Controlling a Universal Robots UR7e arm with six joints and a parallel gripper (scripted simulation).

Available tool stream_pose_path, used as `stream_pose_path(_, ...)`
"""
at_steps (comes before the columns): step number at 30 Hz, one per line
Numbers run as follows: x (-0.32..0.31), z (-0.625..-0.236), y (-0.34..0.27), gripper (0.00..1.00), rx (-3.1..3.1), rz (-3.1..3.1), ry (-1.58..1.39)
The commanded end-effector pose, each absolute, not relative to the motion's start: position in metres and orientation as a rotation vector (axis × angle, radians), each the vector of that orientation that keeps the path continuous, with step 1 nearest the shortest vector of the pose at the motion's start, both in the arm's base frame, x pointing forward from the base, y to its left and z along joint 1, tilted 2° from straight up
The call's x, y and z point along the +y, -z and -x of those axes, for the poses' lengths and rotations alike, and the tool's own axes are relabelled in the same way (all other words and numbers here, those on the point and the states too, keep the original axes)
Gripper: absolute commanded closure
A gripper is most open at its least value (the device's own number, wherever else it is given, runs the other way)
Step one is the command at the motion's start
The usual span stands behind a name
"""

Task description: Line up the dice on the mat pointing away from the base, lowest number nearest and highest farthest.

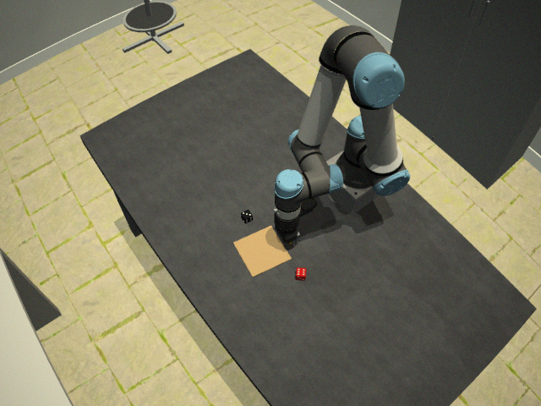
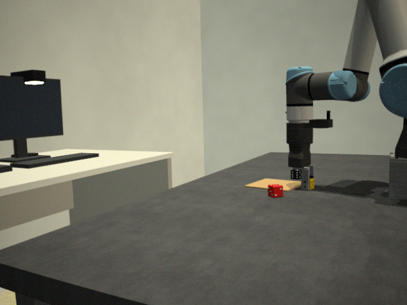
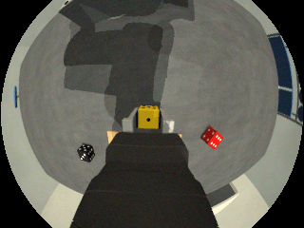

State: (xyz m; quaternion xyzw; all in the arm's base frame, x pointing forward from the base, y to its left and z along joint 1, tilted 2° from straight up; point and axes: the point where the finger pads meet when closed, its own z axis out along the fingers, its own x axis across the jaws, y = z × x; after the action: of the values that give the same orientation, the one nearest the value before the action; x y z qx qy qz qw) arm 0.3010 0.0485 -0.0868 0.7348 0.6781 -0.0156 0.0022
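Observation:
My gripper (image 2: 308, 185) (image 3: 148, 114) points down at table level, shut on the yellow die (image 1: 290, 243) (image 2: 312, 183) (image 3: 148, 113), with a finger close against each side. This die stands on the table just off the mat's edge nearest the base; its top face shows one pip in the wrist view. The tan mat (image 1: 259, 255) (image 2: 268, 183) lies flat. The black die (image 1: 247, 216) (image 2: 296, 174) (image 3: 85, 153) and the red die (image 1: 300, 273) (image 2: 275, 190) (image 3: 212, 138) lie on the table off opposite sides of the mat, each with several pips showing. The arm hides much of the mat in the wrist view.
The robot's base stands at the table's far side in the top view, and the arm reaches over the dark table (image 1: 174, 131) (image 2: 197, 246). A white desk (image 2: 98, 161) with a monitor (image 2: 32, 108) stands beyond the table's edge in the exterior view.

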Motion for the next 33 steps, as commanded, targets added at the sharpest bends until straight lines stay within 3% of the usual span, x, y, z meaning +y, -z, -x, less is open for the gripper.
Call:
stream_pose_path(1, 0.048, -0.301, 0.087, 0.43, 2.127, -2.305, 0.048)
stream_pose_path(33, 0.05, -0.303, 0.023, 0.43, 2.127, -2.305, 0.048)
